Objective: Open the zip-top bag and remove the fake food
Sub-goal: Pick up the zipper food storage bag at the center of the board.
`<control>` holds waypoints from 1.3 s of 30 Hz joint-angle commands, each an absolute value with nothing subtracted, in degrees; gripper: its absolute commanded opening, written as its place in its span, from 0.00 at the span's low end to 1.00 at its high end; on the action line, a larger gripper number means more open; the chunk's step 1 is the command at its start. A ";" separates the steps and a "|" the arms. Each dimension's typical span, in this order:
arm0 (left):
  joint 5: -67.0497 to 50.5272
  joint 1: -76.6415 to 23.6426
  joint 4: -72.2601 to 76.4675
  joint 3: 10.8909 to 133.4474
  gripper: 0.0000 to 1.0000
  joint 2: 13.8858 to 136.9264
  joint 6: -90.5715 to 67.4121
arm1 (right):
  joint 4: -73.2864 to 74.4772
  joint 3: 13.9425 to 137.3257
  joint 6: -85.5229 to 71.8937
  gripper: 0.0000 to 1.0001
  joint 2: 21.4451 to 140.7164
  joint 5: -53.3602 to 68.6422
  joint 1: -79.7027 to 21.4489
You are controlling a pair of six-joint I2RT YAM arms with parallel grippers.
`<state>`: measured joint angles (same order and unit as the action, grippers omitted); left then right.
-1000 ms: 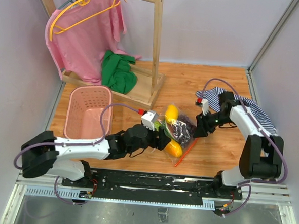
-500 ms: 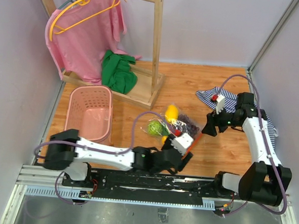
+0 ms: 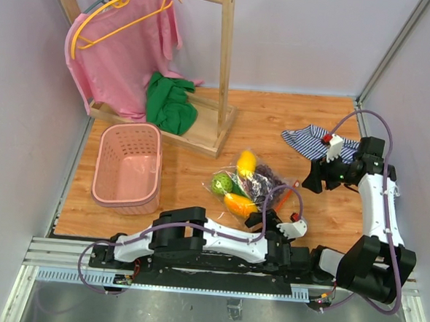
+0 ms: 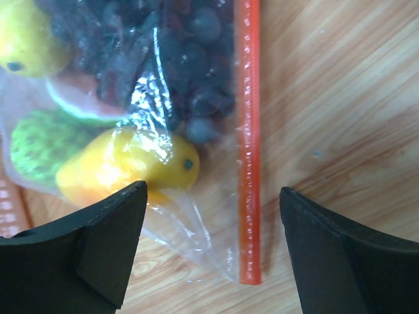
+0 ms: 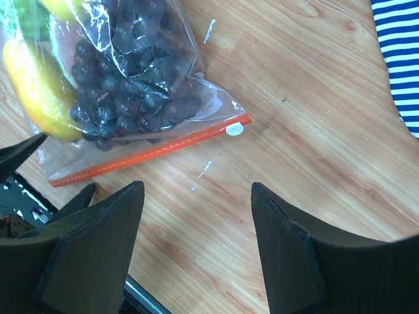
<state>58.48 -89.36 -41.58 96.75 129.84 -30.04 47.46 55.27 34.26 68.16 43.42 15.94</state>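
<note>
A pink basket (image 3: pixel 127 166) stands at the left of the table (image 3: pixel 276 121). Behind it, a green cloth (image 3: pixel 169 103) lies on the base of a wooden rack (image 3: pixel 225 59). The zip-top bag (image 3: pixel 256 187) lies flat in the middle of the table. The fake food (image 3: pixel 239 204) is inside it: yellow and orange fruit, a green ball and dark grapes. The left gripper (image 4: pixel 213 196) hangs over the bag's near end with its fingers spread, one on each side of the red-orange strip (image 4: pixel 247 131), pinching nothing. The right gripper (image 5: pixel 196 190) is right of the bag, spread wide over bare wood. A striped cloth (image 3: pixel 315 141) lies beyond it.
</note>
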 commanded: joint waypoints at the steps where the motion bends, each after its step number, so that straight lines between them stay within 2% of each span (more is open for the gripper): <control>1: 61.88 -89.73 -49.19 97.11 0.86 131.36 -31.74 | 47.11 54.59 33.40 0.68 68.38 43.42 16.78; 8: 62.43 -89.64 -46.59 94.46 0.82 131.72 -32.18 | 47.24 54.54 33.48 0.68 68.18 44.19 16.79; 10: 62.58 -89.59 -46.07 94.04 0.72 131.51 -32.20 | 47.56 54.56 33.63 0.68 68.43 44.94 16.79; 17: 57.90 -87.64 -36.61 90.22 0.25 126.70 -28.06 | 49.39 55.08 35.19 0.71 69.22 50.55 16.88; 21: 53.73 -85.26 -29.73 84.97 0.01 120.65 -25.64 | 50.41 55.41 36.20 0.72 69.27 52.50 16.96; 32: 37.38 -79.33 -12.98 68.39 0.00 95.98 -17.35 | 51.24 55.54 38.51 0.85 64.19 56.04 17.87; 36: 33.07 -76.36 -9.57 63.49 0.00 88.25 -16.54 | 53.47 56.71 40.53 0.90 63.27 64.05 19.06; 39: 29.49 -74.15 -8.06 61.08 0.00 83.39 -16.39 | 60.23 59.37 48.42 0.95 63.60 71.75 19.07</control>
<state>35.66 -76.53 -14.50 63.66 89.32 -17.87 51.94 55.77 39.22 63.94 59.44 17.76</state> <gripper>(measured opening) 0.015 0.914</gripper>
